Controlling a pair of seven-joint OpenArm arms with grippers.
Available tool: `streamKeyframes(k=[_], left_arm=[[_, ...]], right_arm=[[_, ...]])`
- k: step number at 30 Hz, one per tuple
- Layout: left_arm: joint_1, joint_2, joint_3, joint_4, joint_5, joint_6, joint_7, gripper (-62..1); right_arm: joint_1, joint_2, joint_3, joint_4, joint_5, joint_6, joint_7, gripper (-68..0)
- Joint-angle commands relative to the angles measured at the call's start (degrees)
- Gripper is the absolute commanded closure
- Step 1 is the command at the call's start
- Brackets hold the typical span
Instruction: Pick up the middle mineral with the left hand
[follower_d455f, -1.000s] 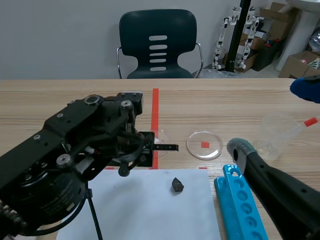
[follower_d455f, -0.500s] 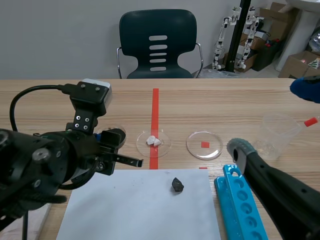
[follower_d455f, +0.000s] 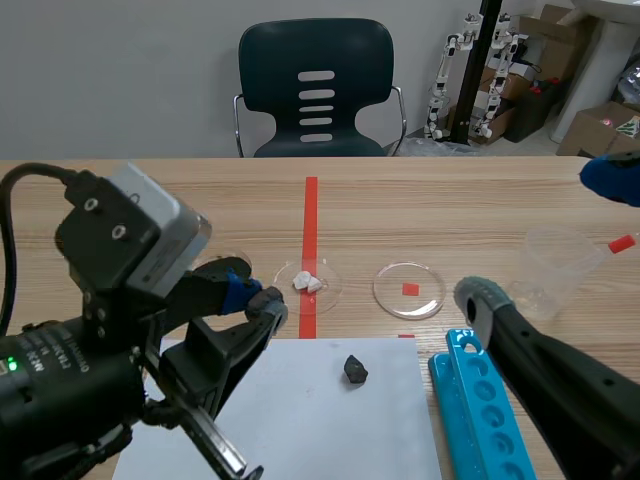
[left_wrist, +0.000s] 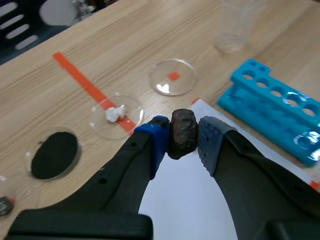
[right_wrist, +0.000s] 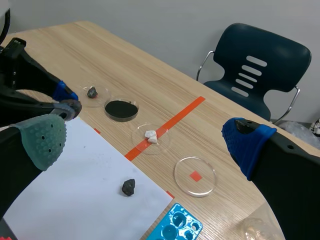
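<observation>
Left end effector (left_wrist: 182, 135) clenched on dark brown mineral (left_wrist: 181, 131), stone pinched between its pads above white paper (left_wrist: 187, 202), right end effector (right_wrist: 145, 142) splayed wide.

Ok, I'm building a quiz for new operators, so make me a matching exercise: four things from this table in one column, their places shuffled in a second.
Things:
1. brown-black mineral
2. white crumbs
3. small dark stone
4. blue rack

Places:
A. on the white paper
B. beside the paper
C. in the jaws of the left gripper
D. in a clear dish on the red tape line

Pairs: 1-C, 2-D, 3-A, 4-B.
</observation>
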Motion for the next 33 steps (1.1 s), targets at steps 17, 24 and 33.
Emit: streamKeyframes(k=[17, 24, 33], left_arm=[[11.8, -0.6, -8.8, 0.5, 4.3, -11.6, -9.7, -10.2], [12.7, -0.3, -13.2, 0.5, 4.3, -16.9, -9.7, -10.2], [12.8, -0.4, -14.8, 0.5, 4.3, -17.9, -9.7, -10.2]], right_arm=[[-0.1, 0.2, 0.4, 0.7, 0.8, 0.0, 0.6, -67.9], [-0.1, 0.3, 0.4, 0.7, 0.8, 0.0, 0.7, -67.9], [-0.1, 0.3, 0.4, 0.7, 0.8, 0.0, 0.7, -67.9]])
